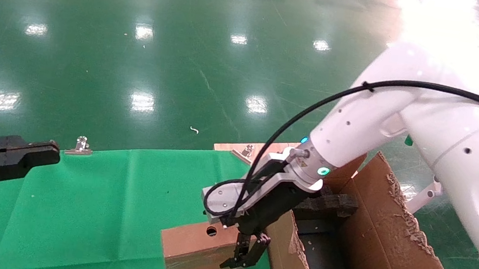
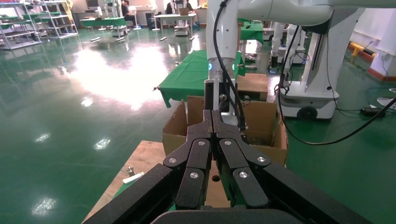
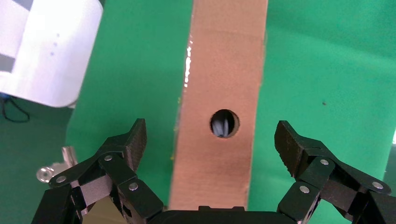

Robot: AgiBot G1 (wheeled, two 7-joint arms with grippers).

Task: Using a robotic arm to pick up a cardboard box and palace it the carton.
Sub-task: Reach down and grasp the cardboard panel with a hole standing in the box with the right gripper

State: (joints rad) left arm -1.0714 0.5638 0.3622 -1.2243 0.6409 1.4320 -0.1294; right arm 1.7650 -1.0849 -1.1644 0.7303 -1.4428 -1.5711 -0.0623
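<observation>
The small oblong brown cardboard box (image 1: 198,252) lay on the green-clothed tabletop (image 1: 95,208) at the near edge, about 6 o'clock in the head view, with its short end close beside the left wall of the large brown corrugated carton (image 1: 386,246). Its upper face carried a small round hole (image 3: 224,123), and glossy clear tape showed on the near side. It looked light and stiff, but the tape would likely be slippery, so the long sides would need a firm hold.

The thick glossy white robotic arm (image 1: 361,123) reached in from 3 o'clock, and its right gripper (image 3: 210,154) hung just above the box, jaws spread wide, one finger on each side of the narrow width. The wrist view showed green cloth between each fingertip and the box, so nothing was gripped yet. The grasp appeared centred near the hole, which should keep the box level when lifted.

Room was tight at 3 o'clock: the carton's near wall, with a ragged torn edge, stood beside the box, and the gripper would have little clearance. The box would need to rise above that wall before crossing. Inside the carton, black foam blocks (image 1: 327,204) lined the ends, leaving an open floor between them.

Farther out at 9 o'clock, the bare black left gripper (image 1: 14,156) hovered idle over the cloth, jaws pressed together.
</observation>
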